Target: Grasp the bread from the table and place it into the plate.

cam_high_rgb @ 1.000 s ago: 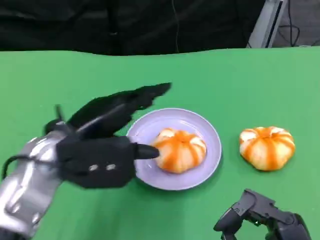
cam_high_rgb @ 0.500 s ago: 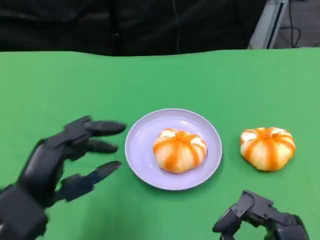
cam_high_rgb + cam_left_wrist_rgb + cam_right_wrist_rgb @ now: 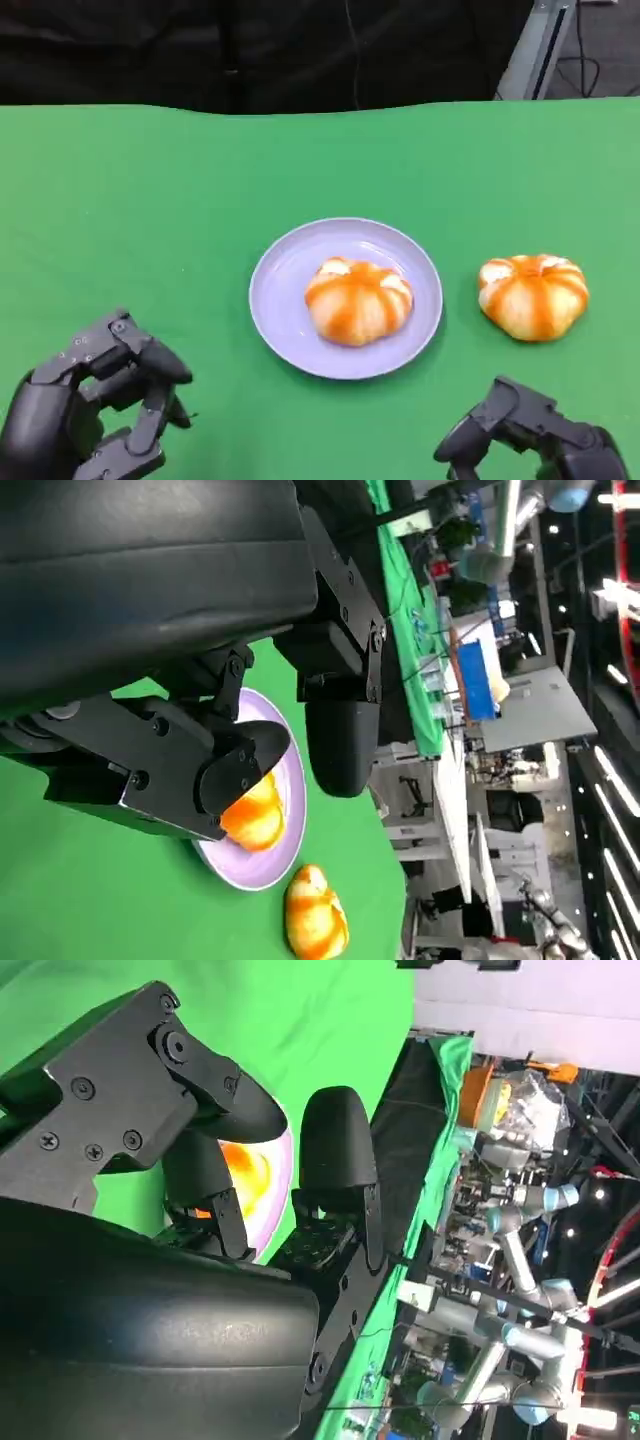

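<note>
Green cloth covers the surface [image 3: 150, 180], and on it a pale lilac plate [image 3: 280, 290] sits near the middle with one orange-striped bread [image 3: 357, 300] resting inside it, slightly toward the plate's right half. A second bread [image 3: 533, 295] lies on the bare cloth to the right of the plate, close to its rim but apart from it.

By the look of things, one bread is already delivered and the second awaits its turn, which would explain why both robot hands sit low at the near edge, away from the food. The left robot hand [image 3: 95, 400] is at the lower left, fingers bent and loosely apart, holding nothing; it is well apart from the plate. The right robot hand [image 3: 530, 435] is at the lower right, its fingers partly curled and holding nothing as far as can be seen, though part of it is cut off by the frame edge.

The loose bread lies just beyond the right robot hand, further out on the surface and a touch to its right, with open cloth between them. It is the nearer of the two hands, so I judge the reach would fall to it. The left wrist view shows both breads past the left hand's fingers [image 3: 340, 750].
</note>
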Robot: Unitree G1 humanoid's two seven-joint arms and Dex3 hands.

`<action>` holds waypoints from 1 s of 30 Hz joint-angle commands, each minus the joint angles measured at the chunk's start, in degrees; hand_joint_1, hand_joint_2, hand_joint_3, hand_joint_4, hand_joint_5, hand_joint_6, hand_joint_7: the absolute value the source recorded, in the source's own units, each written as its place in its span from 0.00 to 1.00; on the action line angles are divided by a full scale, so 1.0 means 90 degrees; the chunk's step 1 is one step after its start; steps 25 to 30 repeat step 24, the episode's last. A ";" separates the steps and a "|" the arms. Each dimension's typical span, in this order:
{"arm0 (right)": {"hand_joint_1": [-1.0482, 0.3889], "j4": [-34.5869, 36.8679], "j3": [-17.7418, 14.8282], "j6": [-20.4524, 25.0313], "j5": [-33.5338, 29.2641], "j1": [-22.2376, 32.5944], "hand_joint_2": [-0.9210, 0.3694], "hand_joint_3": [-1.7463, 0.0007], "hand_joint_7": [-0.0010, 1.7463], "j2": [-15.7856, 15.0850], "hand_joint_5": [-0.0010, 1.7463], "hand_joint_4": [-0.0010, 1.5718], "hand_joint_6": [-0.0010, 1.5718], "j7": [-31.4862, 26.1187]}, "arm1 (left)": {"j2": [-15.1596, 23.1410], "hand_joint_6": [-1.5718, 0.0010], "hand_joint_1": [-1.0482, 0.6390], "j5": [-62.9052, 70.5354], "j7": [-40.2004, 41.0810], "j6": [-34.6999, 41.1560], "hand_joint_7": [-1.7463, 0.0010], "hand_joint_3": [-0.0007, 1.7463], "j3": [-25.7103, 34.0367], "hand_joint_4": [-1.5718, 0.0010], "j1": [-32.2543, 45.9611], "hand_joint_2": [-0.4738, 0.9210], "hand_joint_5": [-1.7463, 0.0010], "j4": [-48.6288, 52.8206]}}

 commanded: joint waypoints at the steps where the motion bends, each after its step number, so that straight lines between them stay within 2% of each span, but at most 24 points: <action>1: 0.65 -0.0048 -0.0120 0.0015 0.0088 0.0014 0.42 0.30 0.75 -0.0086 0.91 0.44 0.49 0.0030 | 0.0110 0.54 0.63 0.0166 -0.0120 -0.0423 0.05 0.56 -0.0008 0.49 0.0092 0.77 0.00 0.0294; 9: 0.66 0.0017 -0.0143 -0.0078 0.0138 -0.0009 0.42 0.30 0.75 -0.0079 0.90 0.45 0.49 0.0094 | 0.0139 0.56 0.59 -0.0123 -0.0472 -0.0555 0.02 0.57 -0.0121 0.47 0.0054 0.69 0.00 0.0467; 30: 0.65 0.0094 -0.0094 -0.0107 0.0048 -0.0058 0.43 0.29 0.75 -0.0019 0.91 0.44 0.49 0.0040 | 0.0150 0.56 0.57 -0.0236 -0.0580 -0.0692 0.03 0.59 -0.0076 0.48 -0.0082 0.69 0.00 0.0696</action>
